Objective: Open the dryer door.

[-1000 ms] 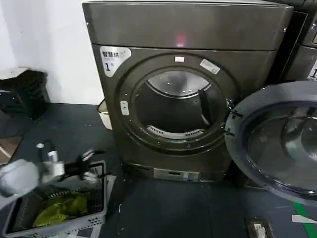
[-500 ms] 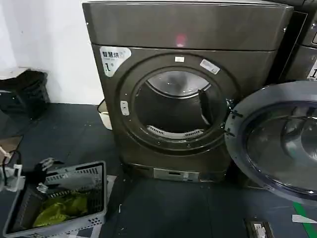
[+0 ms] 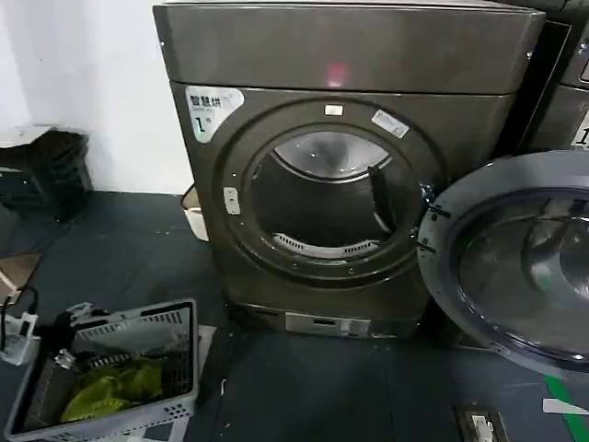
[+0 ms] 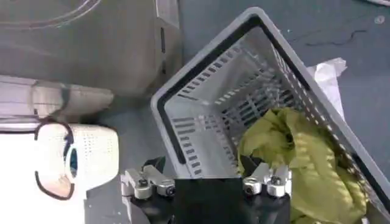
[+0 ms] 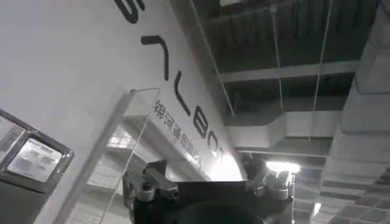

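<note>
Though swung wide, dryer door (image 3: 515,267) untouched.

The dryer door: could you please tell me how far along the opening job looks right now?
Done: the round chrome-rimmed dryer door is swung wide to the right, exposing the drum opening of the bronze-grey dryer. In hand: nothing; the left gripper hangs open over the grey plastic laundry basket holding yellow-green cloth. Left: seemingly nothing on the door.
</note>
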